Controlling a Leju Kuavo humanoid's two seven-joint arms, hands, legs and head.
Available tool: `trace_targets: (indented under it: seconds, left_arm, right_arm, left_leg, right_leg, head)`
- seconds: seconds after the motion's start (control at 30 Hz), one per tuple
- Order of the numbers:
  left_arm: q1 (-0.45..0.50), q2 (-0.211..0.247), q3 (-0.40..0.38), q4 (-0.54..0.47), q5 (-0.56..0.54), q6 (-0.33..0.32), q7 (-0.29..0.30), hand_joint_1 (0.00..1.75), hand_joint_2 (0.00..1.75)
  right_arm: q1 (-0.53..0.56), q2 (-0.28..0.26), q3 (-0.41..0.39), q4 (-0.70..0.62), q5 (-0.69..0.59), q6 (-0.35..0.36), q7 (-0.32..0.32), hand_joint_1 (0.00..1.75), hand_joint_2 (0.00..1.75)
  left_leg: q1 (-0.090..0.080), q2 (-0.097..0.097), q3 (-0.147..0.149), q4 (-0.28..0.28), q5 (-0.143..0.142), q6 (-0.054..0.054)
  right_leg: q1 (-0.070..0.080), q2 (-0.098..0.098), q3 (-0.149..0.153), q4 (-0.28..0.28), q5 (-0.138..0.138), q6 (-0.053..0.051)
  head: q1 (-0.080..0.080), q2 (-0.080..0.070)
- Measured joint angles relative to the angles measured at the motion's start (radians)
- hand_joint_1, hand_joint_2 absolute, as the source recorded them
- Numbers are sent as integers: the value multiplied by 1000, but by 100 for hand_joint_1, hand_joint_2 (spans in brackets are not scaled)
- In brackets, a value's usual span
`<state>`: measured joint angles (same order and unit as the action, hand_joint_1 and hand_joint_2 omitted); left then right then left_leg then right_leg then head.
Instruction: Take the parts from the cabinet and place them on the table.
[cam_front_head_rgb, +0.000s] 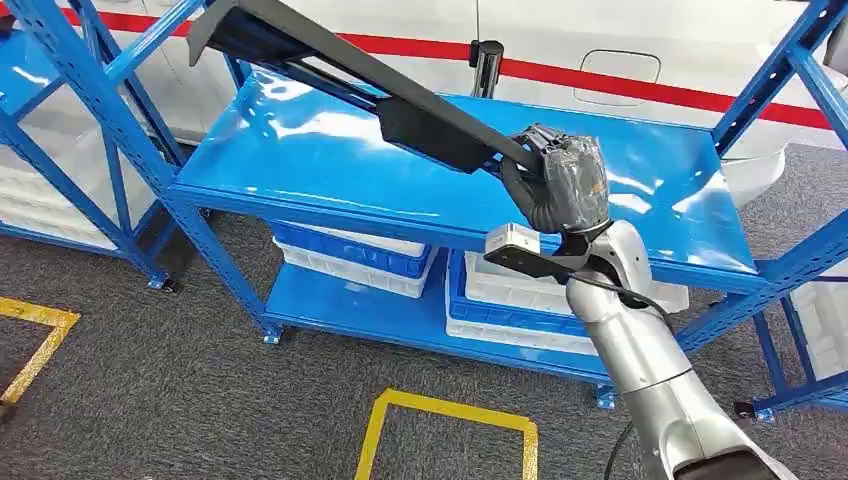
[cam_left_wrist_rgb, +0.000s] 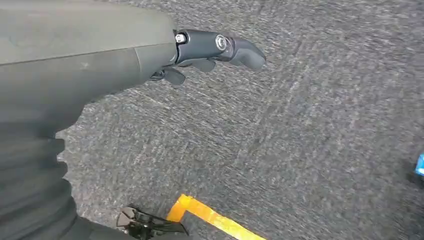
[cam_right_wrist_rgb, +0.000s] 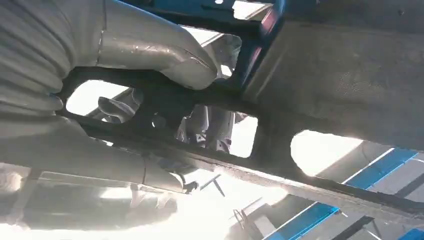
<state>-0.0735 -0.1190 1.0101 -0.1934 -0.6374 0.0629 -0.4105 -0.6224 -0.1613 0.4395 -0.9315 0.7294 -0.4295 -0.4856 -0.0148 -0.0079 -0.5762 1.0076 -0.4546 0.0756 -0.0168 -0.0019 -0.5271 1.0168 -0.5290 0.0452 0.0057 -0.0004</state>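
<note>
Here, the right robot hand (cam_front_head_rgb: 562, 185) gripped a long dark grey plastic part (cam_front_head_rgb: 330, 70) above the glossy blue metal shelf (cam_front_head_rgb: 300, 150); left robot hand (cam_left_wrist_rgb: 210, 50) hung empty, fingers loosely curled.

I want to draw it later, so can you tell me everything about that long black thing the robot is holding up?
The long black part is an angled, dark, matte strip, probably plastic or metal. It widens into a broader panel at its far end and has a thicker block partway along. The right wrist view shows open cutouts in it near the grip. The right hand grips its near end, and it slants up and away to the robot's left, above the shiny blue top shelf and apparently clear of it.
</note>
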Motion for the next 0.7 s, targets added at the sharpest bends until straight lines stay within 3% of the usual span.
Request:
trace_targets:
  seconds: [0.03,0.1,0.13,0.17,0.2,0.27,0.3,0.33,0.43,0.47,0.5,0.53,0.63,0.67,0.7]
  left_arm:
    - [0,0,0,0,-1,0,3,0,175]
    - [0,0,0,0,-2,-3,5,0,175]
    - [0,0,0,0,-5,-10,5,0,175]
    - [0,0,0,0,-10,-10,2,0,175]
    - [0,0,0,0,-11,-11,1,0,175]
    - [0,-1,-1,0,-12,-13,-1,0,175]
    - [0,-1,-2,0,-12,-19,-3,0,175]
    - [-1,-1,-3,0,-15,-21,-5,0,175]
    - [-1,-4,-6,0,-29,-29,-6,0,175]
    - [-1,-5,-6,1,-34,-29,-5,0,175]
    - [-2,-6,-7,1,-37,-29,0,0,175]
    - [-3,-7,-7,1,-41,-29,0,0,175]
    - [-6,-8,-7,1,-43,-29,3,0,175]
    - [-6,-8,-7,1,-44,-29,4,0,175]
    - [-7,-8,-7,1,-45,-29,5,0,175]
  right_arm:
    - [9,-1,-3,-4,-3,0,-1,175,175]
    - [35,-7,-10,-10,-7,0,-3,175,175]
    - [50,-10,-14,-10,-10,0,-4,175,175]
    - [62,-11,-18,-10,-12,0,-5,175,175]
    - [71,-12,-23,-11,-13,-1,-6,175,175]
    - [77,-14,-29,-16,-14,-1,-6,175,175]
    - [78,-15,-34,-19,-14,-1,-8,175,175]
    - [80,-15,-37,-20,-15,-1,-8,175,175]
    - [100,-15,-47,-27,-9,-1,-8,175,175]
    - [105,-15,-51,-29,-5,0,-8,175,175]
    - [106,-14,-54,-34,0,1,-8,175,175]
    - [108,-13,-58,-40,6,2,-8,175,175]
    - [119,-11,-64,-46,7,3,-8,175,175]
    - [124,-11,-65,-46,8,3,-8,175,175]
    - [129,-10,-68,-47,12,3,-5,175,175]
  left_leg:
    - [3,1,-1,1,1,3]
    - [3,0,-2,1,1,3]
    - [2,-1,-3,1,1,3]
    - [2,-2,-3,1,1,3]
    - [2,-3,-3,2,1,3]
    - [3,-4,-2,3,1,0]
    - [2,-4,-3,3,1,-4]
    - [-2,-5,-10,4,3,-12]
    - [0,-9,-14,8,13,-27]
    - [-2,-13,-18,10,12,-32]
    - [5,-11,-24,21,-8,-40]
    - [9,-6,-37,58,-47,-48]
    - [22,1,-114,267,-165,-68]
    - [27,1,-120,299,-170,-72]
    - [31,2,-105,286,-154,-74]
  right_leg:
    - [1,1,-25,55,-29,-7]
    - [0,1,-114,229,-93,-15]
    - [1,1,-147,290,-103,-10]
    - [1,1,-156,300,-94,-4]
    - [0,1,-142,261,-64,6]
    - [-2,1,-66,89,17,23]
    - [-5,1,-32,11,42,23]
    - [2,8,-15,-2,48,7]
    - [6,7,-31,-4,54,-2]
    - [-9,5,-32,-10,61,-13]
    - [-13,4,-33,-12,65,-21]
    - [-13,3,-38,-12,71,-35]
    - [-7,-1,-57,-11,83,-50]
    - [-7,-2,-63,-10,87,-49]
    - [-7,-2,-69,-9,92,-48]
  head:
    - [5,0]
    - [5,0]
    - [5,0]
    - [5,0]
    - [5,0]
    - [5,0]
    - [6,0]
    - [2,0]
    - [-1,0]
    - [0,0]
    - [1,0]
    - [-7,0]
    - [-9,0]
    - [-9,0]
    - [-9,0]
